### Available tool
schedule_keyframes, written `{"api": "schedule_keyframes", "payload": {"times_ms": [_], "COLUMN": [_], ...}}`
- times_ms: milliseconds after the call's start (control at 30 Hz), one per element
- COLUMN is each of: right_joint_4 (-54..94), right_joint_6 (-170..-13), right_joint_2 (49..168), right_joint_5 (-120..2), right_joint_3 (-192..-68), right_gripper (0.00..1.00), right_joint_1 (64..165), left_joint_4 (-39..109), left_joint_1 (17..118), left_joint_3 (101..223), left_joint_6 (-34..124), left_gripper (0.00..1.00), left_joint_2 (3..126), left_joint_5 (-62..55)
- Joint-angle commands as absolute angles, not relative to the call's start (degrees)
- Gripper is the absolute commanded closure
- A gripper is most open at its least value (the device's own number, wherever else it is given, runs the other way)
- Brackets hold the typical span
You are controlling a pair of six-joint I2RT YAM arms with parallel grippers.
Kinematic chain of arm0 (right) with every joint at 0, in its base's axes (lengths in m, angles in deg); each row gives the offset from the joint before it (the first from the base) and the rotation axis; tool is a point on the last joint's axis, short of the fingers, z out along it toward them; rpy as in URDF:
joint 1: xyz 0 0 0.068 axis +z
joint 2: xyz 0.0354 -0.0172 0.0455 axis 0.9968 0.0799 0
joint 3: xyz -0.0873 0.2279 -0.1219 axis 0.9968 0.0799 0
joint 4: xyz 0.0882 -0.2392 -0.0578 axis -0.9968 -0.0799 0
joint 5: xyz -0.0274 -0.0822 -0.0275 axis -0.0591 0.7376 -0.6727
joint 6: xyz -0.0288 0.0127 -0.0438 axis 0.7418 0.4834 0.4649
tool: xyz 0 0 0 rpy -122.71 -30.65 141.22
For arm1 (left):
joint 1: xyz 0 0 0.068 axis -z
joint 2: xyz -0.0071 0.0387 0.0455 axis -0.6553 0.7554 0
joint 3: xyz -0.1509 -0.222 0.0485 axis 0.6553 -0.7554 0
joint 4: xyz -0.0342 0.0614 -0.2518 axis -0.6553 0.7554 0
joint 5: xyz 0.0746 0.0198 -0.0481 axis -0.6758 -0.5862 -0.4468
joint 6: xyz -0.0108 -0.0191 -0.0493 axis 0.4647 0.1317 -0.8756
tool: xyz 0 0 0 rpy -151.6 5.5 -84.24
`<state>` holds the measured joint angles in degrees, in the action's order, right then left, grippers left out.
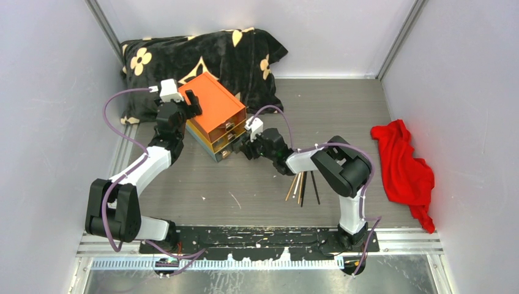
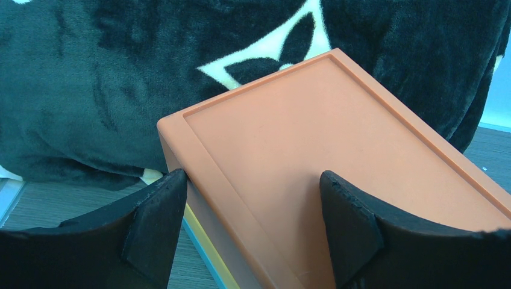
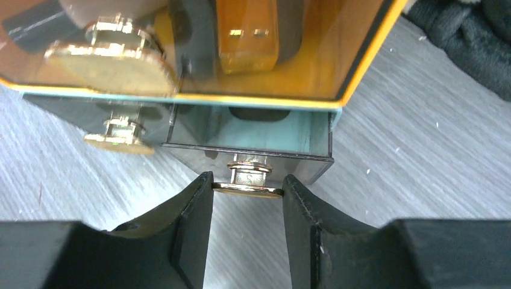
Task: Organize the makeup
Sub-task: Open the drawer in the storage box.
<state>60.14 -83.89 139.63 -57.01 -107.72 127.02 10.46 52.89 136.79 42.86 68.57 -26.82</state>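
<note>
The orange-topped drawer box (image 1: 214, 107) stands left of centre, against a black cushion. My left gripper (image 1: 191, 103) is open over the box's far left edge, with one finger (image 2: 153, 211) down its side and the other above the orange lid (image 2: 337, 150). My right gripper (image 3: 247, 183) is shut on the gold knob (image 3: 247, 190) of the bottom drawer (image 3: 253, 129), which stands slightly pulled out. Thin tan and black brushes (image 1: 302, 187) lie on the table under my right arm. Blurred amber and dark items show through the upper drawer front (image 3: 247, 30). The other makeup is out of view.
A black cushion with cream flowers (image 1: 202, 55) lies behind the box against the back wall. A red cloth (image 1: 407, 165) lies at the right wall. A second gold knob (image 3: 117, 141) sits left of the gripped one.
</note>
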Motion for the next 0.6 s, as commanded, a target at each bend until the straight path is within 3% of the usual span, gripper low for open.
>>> {"api": "schedule_keyframes", "payload": {"times_ms": [0, 567], "right_joint_4": [59.57, 55.83], "right_joint_6": [-84.59, -85.81], "right_joint_2": [134.92, 124.46], "right_joint_5": [-54.72, -49.3], "right_joint_3": [-103.11, -90.51], "right_gripper": [0.7, 0.68], "right_joint_1": [127.4, 128.65], "left_joint_4": [27.37, 27.28], "left_joint_1": [54.55, 54.59], "left_joint_3": [133.41, 133.34], "left_joint_6": [45.52, 45.51], "left_gripper": [0.23, 0.23], "left_joint_2": [72.71, 72.59], "left_joint_5": [-18.97, -18.89]}}
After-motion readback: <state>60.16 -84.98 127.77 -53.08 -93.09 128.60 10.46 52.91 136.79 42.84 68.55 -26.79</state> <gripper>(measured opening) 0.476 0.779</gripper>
